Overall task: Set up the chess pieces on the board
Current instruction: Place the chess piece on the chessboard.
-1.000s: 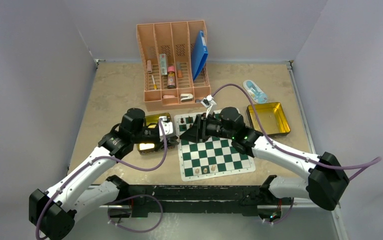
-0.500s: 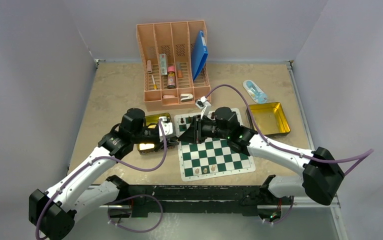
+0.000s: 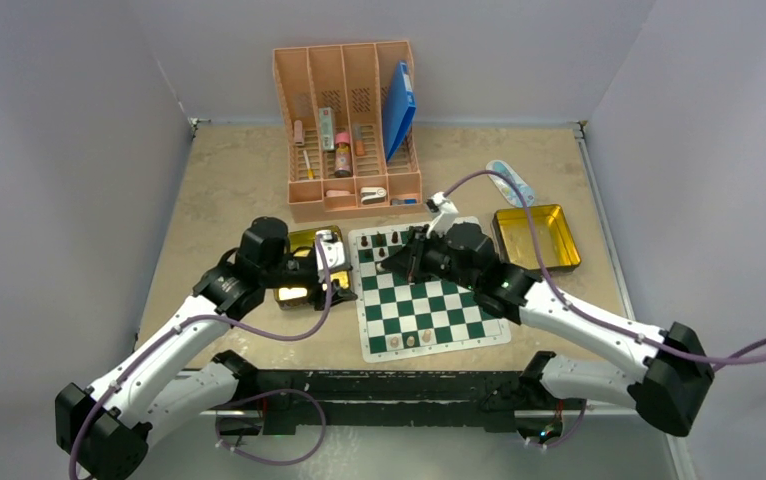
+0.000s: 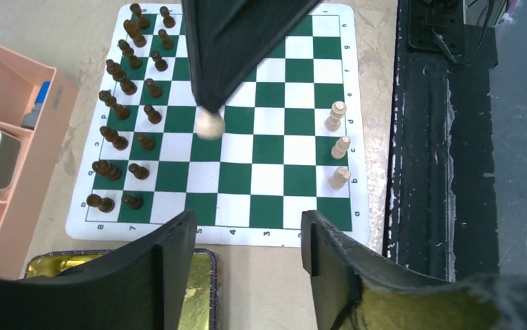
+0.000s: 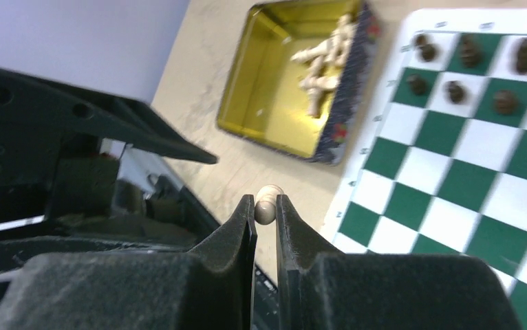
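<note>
The green-and-white board (image 3: 439, 315) lies between my arms and also shows in the left wrist view (image 4: 274, 148). Dark chess pieces (image 4: 126, 86) fill its two far rows. Three pale pieces (image 4: 340, 146) stand on the near row, seen from above too (image 3: 411, 340). My right gripper (image 5: 266, 206) is shut on a pale pawn (image 5: 268, 203). It holds the pawn (image 4: 210, 124) above the board's left part. My left gripper (image 4: 247, 237) is open and empty, raised beside the board's left edge. It shows in the top view (image 3: 337, 262) too.
A gold tin (image 5: 285, 89) with several pale pieces (image 5: 323, 65) sits left of the board, partly under my left arm (image 3: 294, 270). A second gold tin (image 3: 537, 238) lies at the right. A pink organiser (image 3: 349, 130) stands behind the board.
My right gripper reached left toward the left tin, then came back right over the board with the pale pawn. The left arm has barely moved.
</note>
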Robot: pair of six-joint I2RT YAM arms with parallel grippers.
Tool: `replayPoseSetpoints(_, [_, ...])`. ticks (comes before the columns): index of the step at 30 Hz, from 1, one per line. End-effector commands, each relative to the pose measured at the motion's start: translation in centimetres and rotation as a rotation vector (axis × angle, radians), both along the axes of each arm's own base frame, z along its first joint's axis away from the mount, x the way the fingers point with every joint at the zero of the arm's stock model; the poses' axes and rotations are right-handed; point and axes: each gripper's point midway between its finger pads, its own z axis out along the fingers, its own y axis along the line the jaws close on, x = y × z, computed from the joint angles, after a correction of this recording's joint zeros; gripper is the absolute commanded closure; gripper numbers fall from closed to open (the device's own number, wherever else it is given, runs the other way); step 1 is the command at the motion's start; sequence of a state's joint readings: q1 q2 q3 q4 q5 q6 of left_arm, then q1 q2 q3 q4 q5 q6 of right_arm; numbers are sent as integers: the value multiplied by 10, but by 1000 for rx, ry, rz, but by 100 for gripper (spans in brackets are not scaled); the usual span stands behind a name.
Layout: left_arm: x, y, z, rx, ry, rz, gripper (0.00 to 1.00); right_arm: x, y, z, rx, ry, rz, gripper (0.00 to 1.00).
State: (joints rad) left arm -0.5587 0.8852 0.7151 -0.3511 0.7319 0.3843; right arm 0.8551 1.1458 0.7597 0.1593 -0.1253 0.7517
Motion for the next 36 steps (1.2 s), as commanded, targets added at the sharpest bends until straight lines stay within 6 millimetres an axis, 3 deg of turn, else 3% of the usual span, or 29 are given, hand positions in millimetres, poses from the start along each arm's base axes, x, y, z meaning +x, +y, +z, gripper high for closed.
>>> replayPoseSetpoints(1, [3,-4,32,-65,19,41,41,27,-51,-7,-101,-42,-294,96])
replayPoseSetpoints(3, [6,-6,37,-92,65,89,38,30,-67,-2,-92,-50,-371,100])
replayPoseSetpoints(7, [27,-1,35,-130,259,335,35,31,-96,-14,-133,-2,-519,100])
replayPoseSetpoints(11, [40,5,20,-69,425,507,32,32,-133,-46,-275,90,-703,100])
replayPoseSetpoints(17, [53,17,3,-11,471,623,12,17,-182,-90,-477,223,-935,100])
replayPoseSetpoints(26, [63,46,8,-41,401,773,7,7,-208,-125,-509,310,-1076,100])
replayPoseSetpoints(36, [59,50,14,-73,363,774,7,-3,-242,-151,-530,504,-1321,100])
